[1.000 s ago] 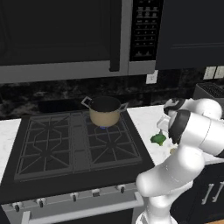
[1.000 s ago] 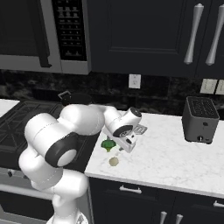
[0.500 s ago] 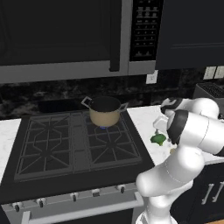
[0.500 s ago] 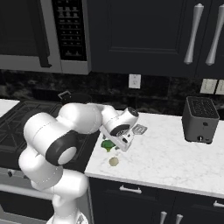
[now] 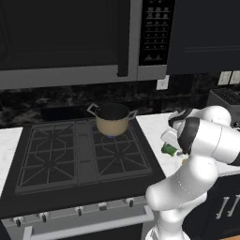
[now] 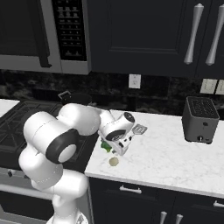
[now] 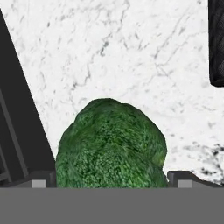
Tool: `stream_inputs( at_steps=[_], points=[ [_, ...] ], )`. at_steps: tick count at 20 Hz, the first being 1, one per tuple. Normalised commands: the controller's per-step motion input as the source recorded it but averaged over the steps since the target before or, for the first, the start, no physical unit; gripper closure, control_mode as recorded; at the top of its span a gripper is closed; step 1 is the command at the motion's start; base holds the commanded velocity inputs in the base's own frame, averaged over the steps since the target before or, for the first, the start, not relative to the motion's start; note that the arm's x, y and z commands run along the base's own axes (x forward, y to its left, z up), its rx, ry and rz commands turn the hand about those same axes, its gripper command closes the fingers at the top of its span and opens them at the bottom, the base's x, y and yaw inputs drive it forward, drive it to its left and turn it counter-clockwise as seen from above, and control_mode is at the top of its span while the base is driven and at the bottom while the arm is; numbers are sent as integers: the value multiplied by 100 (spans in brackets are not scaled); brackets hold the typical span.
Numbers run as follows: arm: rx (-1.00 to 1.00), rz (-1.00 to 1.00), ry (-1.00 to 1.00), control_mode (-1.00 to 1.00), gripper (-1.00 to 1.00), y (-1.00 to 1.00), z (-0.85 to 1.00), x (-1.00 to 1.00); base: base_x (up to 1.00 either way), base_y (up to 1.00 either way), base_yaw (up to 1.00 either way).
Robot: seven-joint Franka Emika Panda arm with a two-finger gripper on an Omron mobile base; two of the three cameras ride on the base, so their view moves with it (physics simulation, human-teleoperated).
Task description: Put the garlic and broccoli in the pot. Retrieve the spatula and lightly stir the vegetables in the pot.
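Two vegetables wait on the white marble counter [image 6: 175,157], and the gripper [image 6: 117,147] is down around one of them, which fills the space between its jaws. Seen from the hand, the broccoli [image 7: 111,146] sits dead centre between the two dark fingertips [image 7: 186,177], a bumpy green head on the pale stone, with the black edge of the stove [image 7: 17,131] running down one side. From the right base view the broccoli [image 6: 105,147] peeks out beside the wrist, at the counter's left end close to the stove, and the garlic [image 6: 113,161], a small pale bulb, lies just beside it, nearer the front edge. The spatula [image 6: 139,129] rests flat on the counter behind the hand, towards the back wall. Over on the cooktop [image 5: 79,154], the pot [image 5: 111,119] stands upright on the rear right burner, tan sided with a dark inside and thin loop handles out to either side, well apart from the vegetables. From the left base view the broccoli [image 5: 168,150] shows as a green patch tucked against the arm, on the counter just right of the stove. A grey toaster [image 6: 199,120] sits at the right end of the counter, against the wall.
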Motion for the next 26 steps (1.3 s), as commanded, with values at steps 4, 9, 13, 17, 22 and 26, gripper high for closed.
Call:
stream_inputs(
  at_steps=[4, 9, 13, 17, 22, 26],
  points=[
    [0, -7, 0, -100, 100, 12, -16, 0, 0, 0, 0],
    [0, -2, -9, -100, 100, 14, 11, -9, 0, 0, 0],
    [0, 0, -26, -100, 100, 6, 85, -36, 0, 0, 0],
    [-1, 0, -26, -100, 100, 17, 100, -47, 0, 0, 0],
    [-14, 0, -21, -100, 100, 65, 100, -36, 0, 0, 0],
    [-31, 0, -23, -100, 100, 100, 70, -5, 0, 0, 0]
  ],
)
